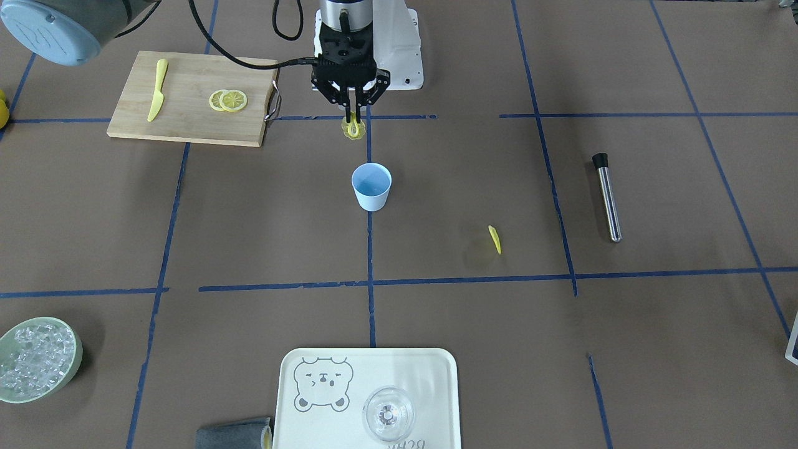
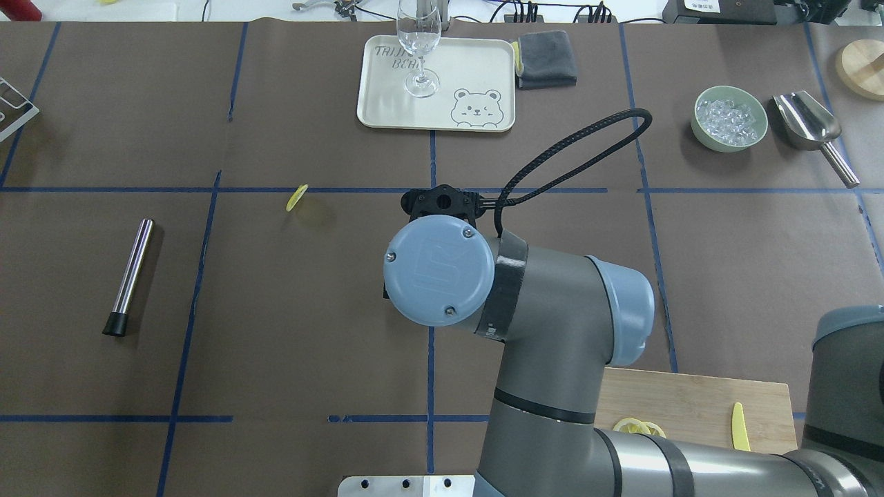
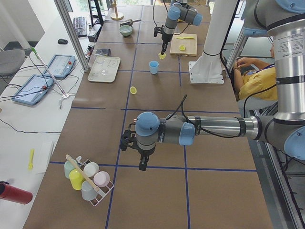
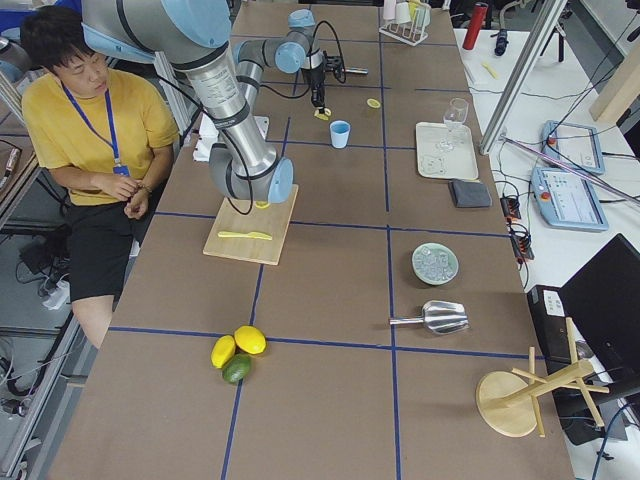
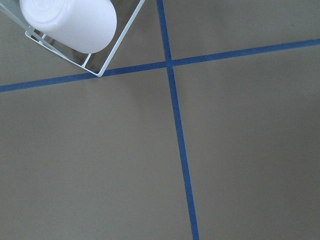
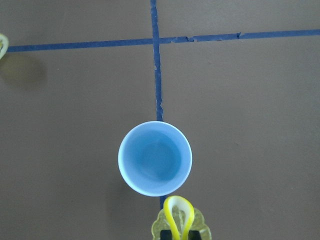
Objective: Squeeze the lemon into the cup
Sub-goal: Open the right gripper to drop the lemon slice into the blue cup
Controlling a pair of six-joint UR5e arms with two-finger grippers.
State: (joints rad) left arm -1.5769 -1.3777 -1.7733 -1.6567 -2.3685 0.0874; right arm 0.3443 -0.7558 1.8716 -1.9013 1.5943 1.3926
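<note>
The right two-finger gripper (image 1: 353,120) is pinched shut on the thin round yellow toy lemon slice (image 6: 178,199), bending it into a loop. The slice sits just beside the small light-blue tapered plastic cup (image 1: 371,187), on the robot's side, not over its opening. Whether the left gripper (image 3: 141,164) is spread or closed cannot be determined.

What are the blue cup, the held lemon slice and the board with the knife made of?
The cup looks like smooth matte plastic: uniform light blue, thin rim. The lemon slice seems soft, rubbery plastic: it buckles where the right end effector pinches it. The board looks like bamboo or wood, showing pale grain.
</note>
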